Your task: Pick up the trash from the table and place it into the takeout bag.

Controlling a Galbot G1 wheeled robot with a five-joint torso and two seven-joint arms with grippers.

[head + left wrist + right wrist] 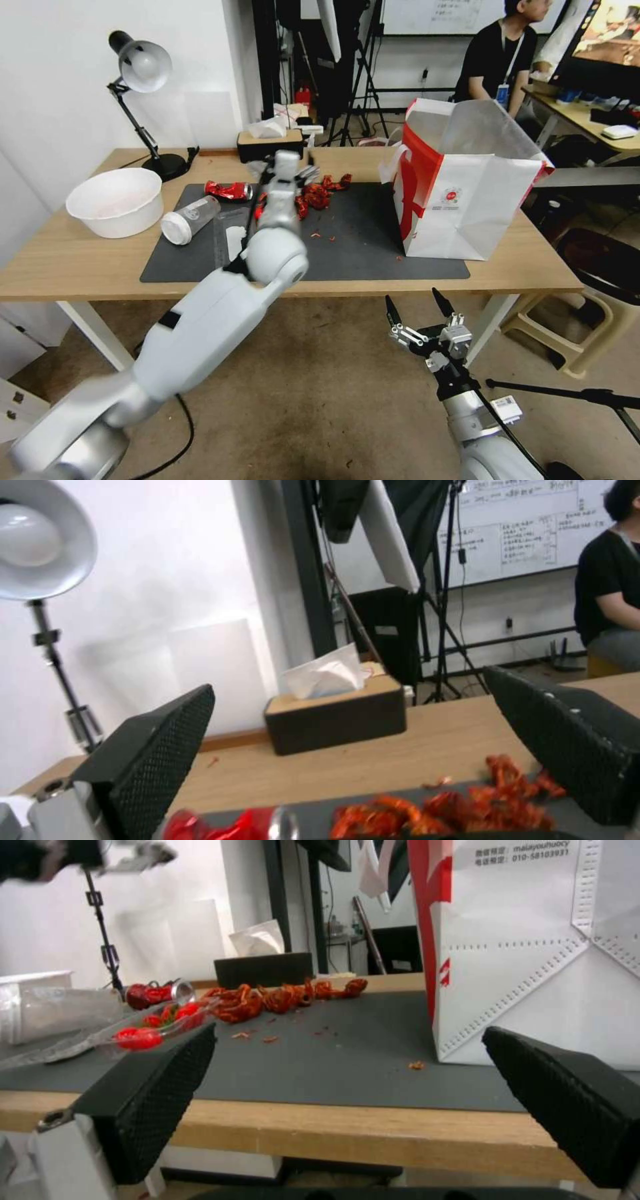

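"Why's the left gripper (303,175) way out over the back of the mat?"

"It's reaching for the red scraps (319,193), I'd say. From its wrist its fingers (157,752) are spread wide, nothing between them, with the scraps and the crushed red can (229,191) just below, low in that frame."

"And the right gripper (421,310)?"

"Parked below the front edge of the worktop (67,257), lower centre-right of the head frame, spread open too, empty, facing the takeout bag (467,200)."

"The bag's at centre-right, then?"

"Yes, standing upright on the mat's right end, mouth gaping, so things can be dropped straight in. The clear lidded cup (189,219) lies on its side at the mat's left edge, and the white bowl (117,200) sits just beside it on bare wood."

"Room to move?"

"Open mat between scraps and bag, so a sideways carry looks clear. Behind the gripper it's tighter: the tissue box (270,141) sits near the back edge, and the lamp (143,100) stands upper left."
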